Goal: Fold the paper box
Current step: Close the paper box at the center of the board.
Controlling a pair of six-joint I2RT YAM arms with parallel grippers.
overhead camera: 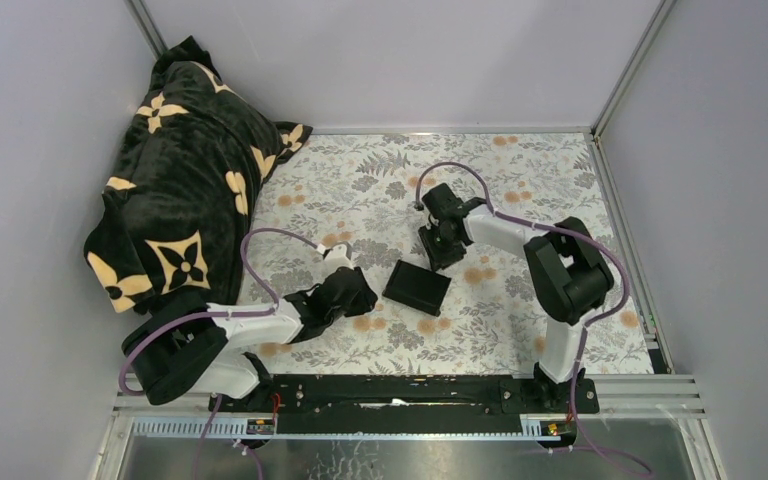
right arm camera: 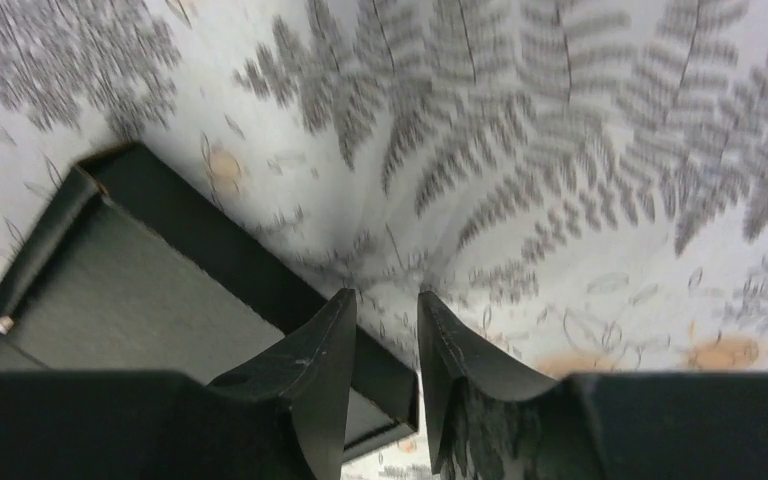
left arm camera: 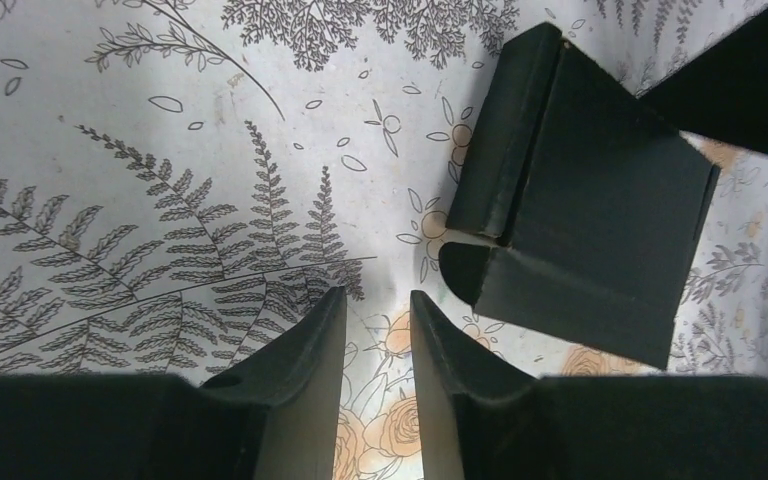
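Top external view, logged left to right. Far left: black plush blanket with cream flower motifs, heaped against the wall, no part in the job. Next: left hand, low over the floral desk, aimed toward the paper box. Box lying flat on the desk about midway between the two arms, just beside the left hand; contact with either hand not decidable from above. Right of it and slightly farther back: right hand, pointing down near the box's far edge. Left wrist view: fingers of the left hand apart by a narrow gap, only patterned cloth between them; box ahead and to the right, one side wall raised along a crease, a rounded tab showing at the near corner. Right wrist view: right hand parted the same way, nothing clamped; box to the left and running partly beneath the left finger, looking like a shallow tray with a raised rim. Judged step: between grips, box part-formed, neither hand holding. Needed next, by estimate: pin the base panel with one hand, catch a loose flap edge with the other, turn it along its crease. Thin card, so light pressure and a squarely placed pinch, to avoid sliding or crumpling.
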